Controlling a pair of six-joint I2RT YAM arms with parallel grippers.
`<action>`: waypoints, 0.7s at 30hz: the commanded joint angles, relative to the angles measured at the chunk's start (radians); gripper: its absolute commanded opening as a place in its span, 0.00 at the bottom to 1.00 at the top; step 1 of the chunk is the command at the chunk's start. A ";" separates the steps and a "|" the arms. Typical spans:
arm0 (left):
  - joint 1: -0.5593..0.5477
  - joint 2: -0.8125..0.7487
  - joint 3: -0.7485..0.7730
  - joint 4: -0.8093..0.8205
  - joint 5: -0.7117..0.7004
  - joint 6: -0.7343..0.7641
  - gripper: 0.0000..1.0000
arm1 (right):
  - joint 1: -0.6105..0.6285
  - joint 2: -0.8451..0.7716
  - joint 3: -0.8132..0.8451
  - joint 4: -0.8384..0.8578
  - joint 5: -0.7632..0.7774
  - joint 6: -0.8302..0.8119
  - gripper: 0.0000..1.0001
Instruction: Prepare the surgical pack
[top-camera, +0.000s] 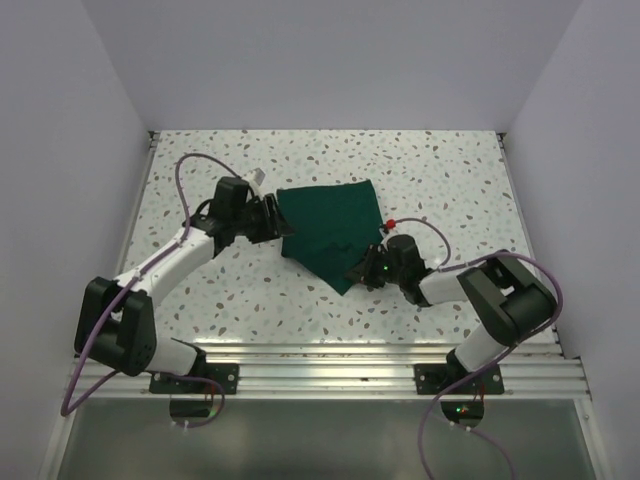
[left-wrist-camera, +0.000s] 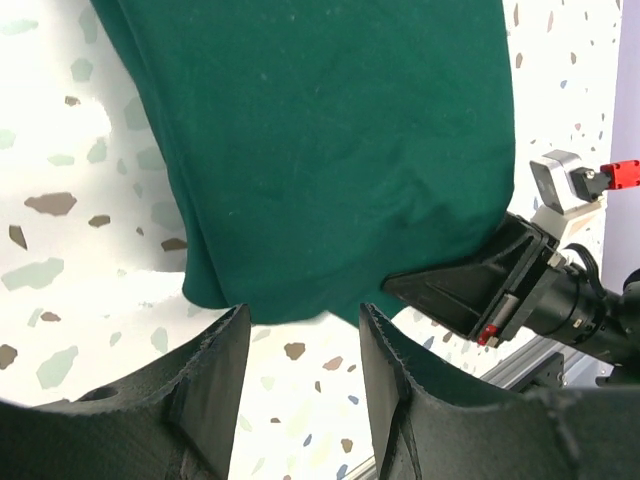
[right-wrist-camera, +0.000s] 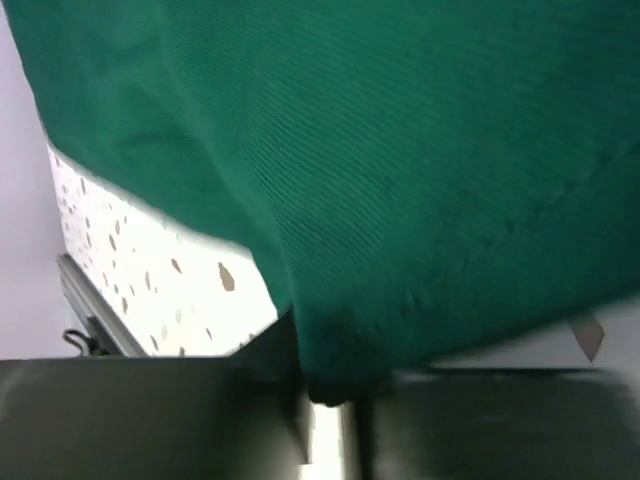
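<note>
The surgical pack (top-camera: 330, 228), a dark green woven drape folded into a creased, roughly 4-sided shape, lies mid-table on the speckled, terrazzo-patterned table (top-camera: 450, 180). The left gripper (top-camera: 268, 218) sits at its left edge. The left wrist view shows 2 matte black fingers (left-wrist-camera: 215, 380) half spread with nothing between them, the layered hem just beyond the tips. The right gripper (top-camera: 360, 268) is at the near corner. Only its own blurred wrist view shows the jaws narrow, pinching a fold of finely ribbed cloth.
</note>
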 joint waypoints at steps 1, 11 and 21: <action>0.006 -0.048 -0.054 0.052 0.023 -0.014 0.52 | 0.009 -0.017 -0.020 0.009 0.014 0.009 0.07; 0.005 -0.191 -0.260 0.083 0.066 -0.110 0.47 | 0.009 -0.244 0.237 -0.569 0.007 0.018 0.00; -0.076 -0.203 -0.559 0.421 0.115 -0.427 0.41 | 0.009 -0.196 0.304 -0.540 -0.085 0.118 0.00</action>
